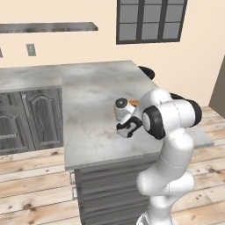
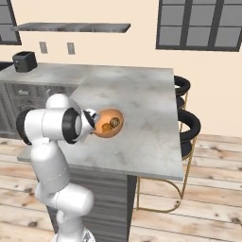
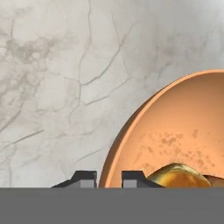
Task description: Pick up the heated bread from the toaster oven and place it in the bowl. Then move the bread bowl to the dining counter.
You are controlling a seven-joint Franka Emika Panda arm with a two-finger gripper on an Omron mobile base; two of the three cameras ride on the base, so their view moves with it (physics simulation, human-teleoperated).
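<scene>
Left base view: the arm reaches forward over the dining counter [image 1: 101, 101], a light-grey marbled slab on a dark slatted base. The gripper [image 1: 125, 130] sits low above the slab, toward its near edge. A sliver of the orange-brown bowl [image 1: 133, 102] shows just behind the wrist; the rest is hidden by the arm. A black stool [image 1: 147, 71] stands at the counter's far side.

Right base view: the bowl [image 2: 108, 123] is held at the gripper [image 2: 94, 126], tipped so its opening faces the camera, over the dining counter [image 2: 142, 94] near its front edge. The heated bread [image 2: 109, 125] lies inside the bowl — small, golden, lumpy. Two black stools [image 2: 189, 126] stand along the counter's right side. A small black toaster [image 2: 23, 61] sits on the grey counter beyond the dining counter's far left corner.

Hand view: the two fingertips [image 3: 83, 178] straddle the bowl's rim [image 3: 114, 144] — one outside the wall, one inside — pinching it. The heated bread [image 3: 177, 177] rests in the bowl just beside the inner fingertip. Marbled counter surface [image 3: 57, 78] lies beyond the bowl.
</scene>
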